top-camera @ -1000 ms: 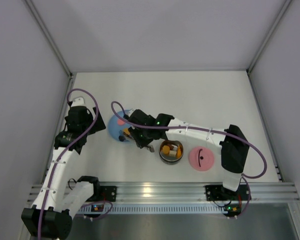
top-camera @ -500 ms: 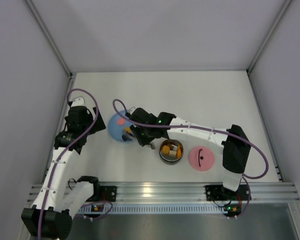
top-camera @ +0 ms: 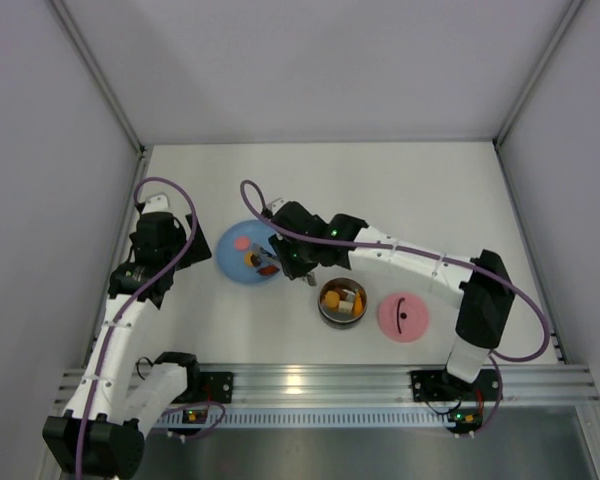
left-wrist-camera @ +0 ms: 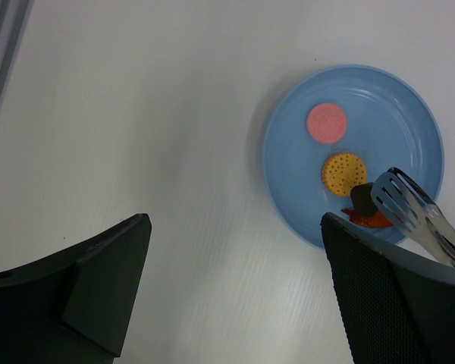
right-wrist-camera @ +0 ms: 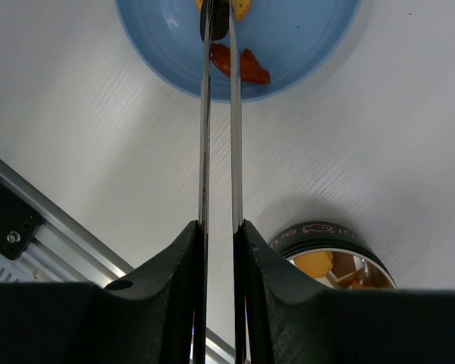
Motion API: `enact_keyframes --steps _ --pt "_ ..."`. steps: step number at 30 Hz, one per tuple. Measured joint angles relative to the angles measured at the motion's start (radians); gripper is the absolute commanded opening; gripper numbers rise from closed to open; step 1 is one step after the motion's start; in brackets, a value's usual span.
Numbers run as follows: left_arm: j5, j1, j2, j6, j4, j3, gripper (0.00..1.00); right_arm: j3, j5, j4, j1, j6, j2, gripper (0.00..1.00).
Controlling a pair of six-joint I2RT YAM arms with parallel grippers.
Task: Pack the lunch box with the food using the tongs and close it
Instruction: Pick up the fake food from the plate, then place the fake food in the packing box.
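Note:
My right gripper (right-wrist-camera: 218,227) (top-camera: 298,262) is shut on the tongs (right-wrist-camera: 205,114) (top-camera: 272,264), which reach over the blue plate (top-camera: 230,266) (right-wrist-camera: 303,38). Their tips (left-wrist-camera: 394,193) sit on either side of a dark brown food piece (right-wrist-camera: 214,19) (left-wrist-camera: 360,199). On the plate also lie a red-orange piece (right-wrist-camera: 243,67) (left-wrist-camera: 373,221), a round orange one (left-wrist-camera: 343,172) and a round pink one (left-wrist-camera: 327,123) (top-camera: 242,242). The steel lunch box (top-camera: 323,306) (right-wrist-camera: 311,233), right of the plate, holds several pieces. Its pink lid (top-camera: 403,316) lies flat beside it. My left gripper (left-wrist-camera: 235,296) (top-camera: 158,245) is open over bare table, left of the plate.
White walls enclose the table on three sides. An aluminium rail (top-camera: 310,382) (right-wrist-camera: 30,205) runs along the near edge. Purple cables (top-camera: 170,190) loop above both arms.
My right arm has shifted to the right with the tongs, uncovering more of the blue plate. The tong tips stay over the plate's right part. The left arm has not moved.

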Motion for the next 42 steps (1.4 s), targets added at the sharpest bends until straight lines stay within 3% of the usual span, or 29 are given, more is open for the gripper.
enact_keyframes --steps 12,27,42 --pt "0.000 0.000 0.000 0.000 0.000 0.000 0.99 -0.006 0.002 -0.040 -0.022 -0.008 -0.093 0.19" --pt "0.000 0.000 0.000 0.000 0.000 0.000 0.99 -0.216 -0.008 -0.288 -0.102 0.002 -0.642 0.21" --pt "0.001 0.000 0.000 0.000 0.000 0.000 0.99 -0.419 -0.008 -0.473 -0.102 0.062 -0.823 0.25"
